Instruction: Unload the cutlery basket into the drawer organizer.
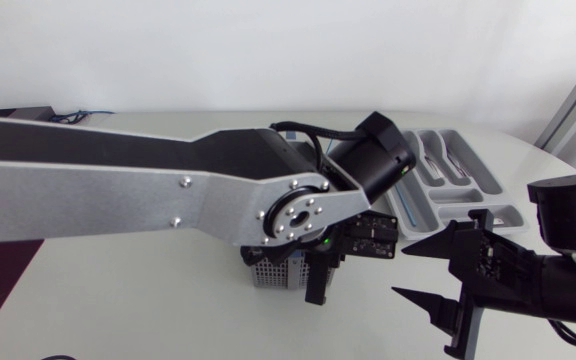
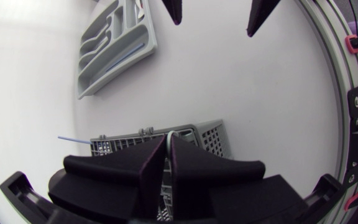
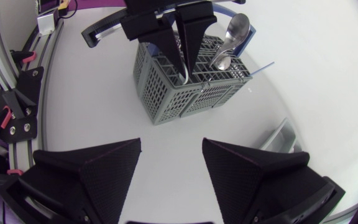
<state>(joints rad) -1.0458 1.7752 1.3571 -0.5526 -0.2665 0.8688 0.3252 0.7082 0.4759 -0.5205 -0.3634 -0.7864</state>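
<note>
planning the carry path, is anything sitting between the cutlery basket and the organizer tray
Nothing visible lies on the table between the basket and the tray; that stretch is bare. The right end effector hangs open off to one side of that line, not across it.

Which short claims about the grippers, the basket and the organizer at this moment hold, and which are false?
1. The right gripper is open and holds nothing. True.
2. The left gripper hangs over the drawer organizer. False: it is down at the cutlery basket, its fingers closed on a thin pale handle.
3. A spoon stands in the basket. True.
4. The basket lies tipped on its side. False: it stands upright on the table.
</note>
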